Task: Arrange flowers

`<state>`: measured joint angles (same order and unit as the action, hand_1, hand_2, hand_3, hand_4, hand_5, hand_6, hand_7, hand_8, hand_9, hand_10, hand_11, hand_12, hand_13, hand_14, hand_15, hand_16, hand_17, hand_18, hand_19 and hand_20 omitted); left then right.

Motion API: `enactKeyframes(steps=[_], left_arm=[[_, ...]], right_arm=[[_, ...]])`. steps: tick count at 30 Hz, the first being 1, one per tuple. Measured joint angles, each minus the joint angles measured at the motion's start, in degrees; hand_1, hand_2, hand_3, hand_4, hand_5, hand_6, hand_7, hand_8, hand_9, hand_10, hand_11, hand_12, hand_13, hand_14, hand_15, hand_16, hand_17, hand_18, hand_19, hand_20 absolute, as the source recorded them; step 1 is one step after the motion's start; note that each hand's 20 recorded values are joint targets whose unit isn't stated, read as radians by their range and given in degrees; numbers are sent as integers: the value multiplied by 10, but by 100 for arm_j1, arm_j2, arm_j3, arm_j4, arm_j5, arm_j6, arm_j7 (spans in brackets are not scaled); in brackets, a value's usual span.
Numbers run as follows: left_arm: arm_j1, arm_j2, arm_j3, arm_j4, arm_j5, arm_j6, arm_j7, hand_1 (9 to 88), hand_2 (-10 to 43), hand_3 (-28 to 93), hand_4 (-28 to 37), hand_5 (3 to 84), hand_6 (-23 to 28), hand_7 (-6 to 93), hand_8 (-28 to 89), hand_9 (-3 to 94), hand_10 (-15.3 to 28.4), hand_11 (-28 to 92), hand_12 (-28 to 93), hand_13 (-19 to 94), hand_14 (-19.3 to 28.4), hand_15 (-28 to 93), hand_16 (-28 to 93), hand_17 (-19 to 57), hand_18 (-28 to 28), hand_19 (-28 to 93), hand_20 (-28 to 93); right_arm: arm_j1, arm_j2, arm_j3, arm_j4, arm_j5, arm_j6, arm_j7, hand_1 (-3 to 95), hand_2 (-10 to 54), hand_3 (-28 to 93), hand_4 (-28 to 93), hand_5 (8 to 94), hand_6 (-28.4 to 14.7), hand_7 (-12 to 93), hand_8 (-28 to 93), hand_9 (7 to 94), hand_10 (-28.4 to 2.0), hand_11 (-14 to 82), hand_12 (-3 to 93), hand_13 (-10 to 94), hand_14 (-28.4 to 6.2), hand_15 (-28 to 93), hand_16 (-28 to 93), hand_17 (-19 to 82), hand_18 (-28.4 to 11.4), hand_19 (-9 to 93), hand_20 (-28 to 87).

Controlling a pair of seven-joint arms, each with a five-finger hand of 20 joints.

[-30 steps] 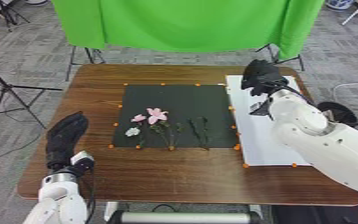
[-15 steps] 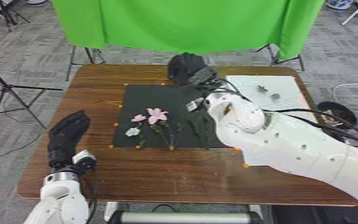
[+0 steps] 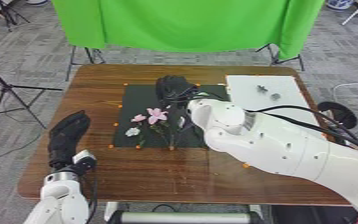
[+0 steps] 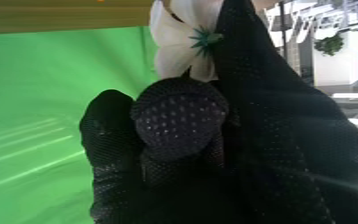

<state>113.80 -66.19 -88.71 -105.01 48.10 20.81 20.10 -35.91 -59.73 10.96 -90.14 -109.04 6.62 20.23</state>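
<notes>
Room lies between the left hand (image 3: 68, 136) and dark mat (image 3: 140, 94), whose right side the right arm (image 3: 269, 146) probably blocks.

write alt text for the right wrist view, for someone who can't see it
The robot's right hand, in a black glove, holds a white flower between thumb and fingers, the petals showing past the fingertips. Behind it are a green cloth, part of a brown wooden table and a bright room.
</notes>
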Motion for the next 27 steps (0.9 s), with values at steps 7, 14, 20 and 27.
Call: enactKeyframes(steps=[7, 14, 20, 27], left_arm=[[-16, -7, -28, 43, 2, -53, -62, 454, 93, 705, -152, 524, 20, 224, 6, 467, 121, 261, 104, 412, 129, 216, -34, 209, 103, 82, 282], [-39, -7, -31, 74, 10, -106, -96, 435, 81, 713, -147, 521, 18, 222, -9, 464, 121, 258, 105, 405, 133, 220, -31, 190, 105, 75, 272], [-51, -6, -51, 98, 22, -143, -145, 429, 75, 718, -151, 517, 14, 228, -24, 464, 117, 255, 107, 398, 138, 226, -24, 166, 131, 102, 235], [-46, -9, -51, 92, 22, -142, -148, 430, 76, 717, -152, 517, 11, 229, -22, 464, 118, 254, 108, 398, 138, 226, -24, 160, 133, 113, 223]], right_arm=[[-62, -6, 1, 72, 89, 3, 49, 605, -95, 638, -200, 710, 18, 359, 2, 831, -84, 50, 330, 913, -10, 588, 293, 617, -127, 932, 490], [-194, 0, 51, 82, 172, -62, 113, 593, -95, 629, -188, 709, 18, 336, 9, 824, -86, 45, 320, 912, -11, 587, 289, 618, -130, 932, 491], [-273, 45, 83, 79, 203, -256, 145, 570, -95, 612, -168, 692, 13, 313, 18, 796, -94, 64, 295, 911, -13, 584, 288, 618, -129, 932, 492], [-269, 84, 67, 176, 270, -317, 139, 543, -95, 596, -162, 667, 3, 267, 20, 746, -110, 127, 224, 904, -18, 578, 287, 607, -133, 932, 478]])
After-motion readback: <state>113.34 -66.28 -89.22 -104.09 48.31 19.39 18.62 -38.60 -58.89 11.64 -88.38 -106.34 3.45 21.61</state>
